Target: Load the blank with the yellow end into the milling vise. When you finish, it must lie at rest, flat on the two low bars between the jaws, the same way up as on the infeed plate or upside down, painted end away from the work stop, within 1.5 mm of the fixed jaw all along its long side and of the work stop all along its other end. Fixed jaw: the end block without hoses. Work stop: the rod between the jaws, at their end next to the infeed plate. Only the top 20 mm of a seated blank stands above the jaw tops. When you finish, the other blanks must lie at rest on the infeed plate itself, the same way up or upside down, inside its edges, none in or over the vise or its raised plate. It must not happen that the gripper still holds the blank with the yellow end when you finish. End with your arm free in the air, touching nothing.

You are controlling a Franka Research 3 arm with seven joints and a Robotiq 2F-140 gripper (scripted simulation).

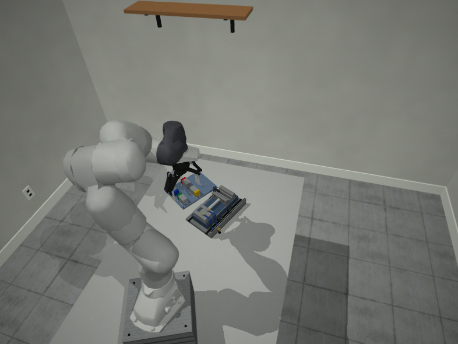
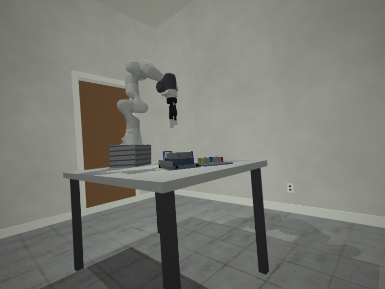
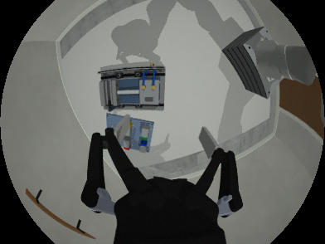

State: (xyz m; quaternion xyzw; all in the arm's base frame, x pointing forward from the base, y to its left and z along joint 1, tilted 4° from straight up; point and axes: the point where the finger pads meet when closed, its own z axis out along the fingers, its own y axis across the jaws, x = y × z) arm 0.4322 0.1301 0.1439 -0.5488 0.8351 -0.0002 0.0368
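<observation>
The blank with the yellow end (image 1: 194, 191) lies on the blue infeed plate (image 1: 192, 190), on the side nearest the vise; it also shows in the exterior view (image 2: 202, 160). The milling vise (image 1: 215, 211) stands on its raised plate beside the infeed plate, with nothing between its jaws (image 3: 128, 91). Blue hoses run to one jaw block (image 1: 210, 218). My gripper (image 2: 173, 123) is open and empty, high above the table, over the infeed plate's side in the top view (image 1: 183, 183). The wrist view shows both fingers spread wide.
Other blanks with red (image 1: 183, 179), blue (image 1: 176, 192) and green (image 1: 179, 195) ends lie on the infeed plate. The arm's grey pedestal (image 2: 130, 155) stands at the table's near end. The table edge (image 2: 214, 172) runs past the infeed plate.
</observation>
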